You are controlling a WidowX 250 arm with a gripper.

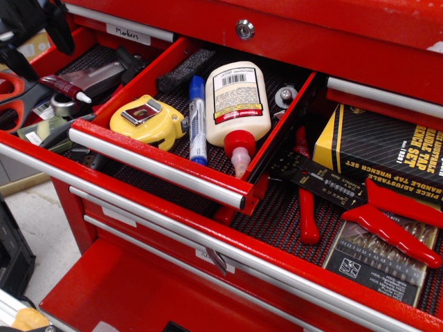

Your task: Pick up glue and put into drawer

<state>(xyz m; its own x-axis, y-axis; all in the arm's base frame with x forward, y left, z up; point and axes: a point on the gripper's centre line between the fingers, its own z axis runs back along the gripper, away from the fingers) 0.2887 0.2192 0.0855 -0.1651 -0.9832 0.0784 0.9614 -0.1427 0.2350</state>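
Note:
The glue (61, 87) is a slim dark-red tube with a white nozzle tip. It lies in the left compartment of the red tool chest, across scissors and a metal tool. My black gripper (41, 59) has come in at the top-left corner and hovers just above and left of the glue, not touching it. Its jaws are spread and hold nothing. The pulled-out small drawer (159, 169) in the middle holds a yellow tape measure (147, 119), a blue-capped marker (197, 117) and a big white bottle with a red cap (237, 104).
Orange-handled scissors (10, 97) lie at the far left under the glue. To the right, the wide drawer holds red-handled pliers (304, 200), a black wrench-set box (387, 149) and a drill-bit case (377, 259). The chest's upper red front overhangs the back.

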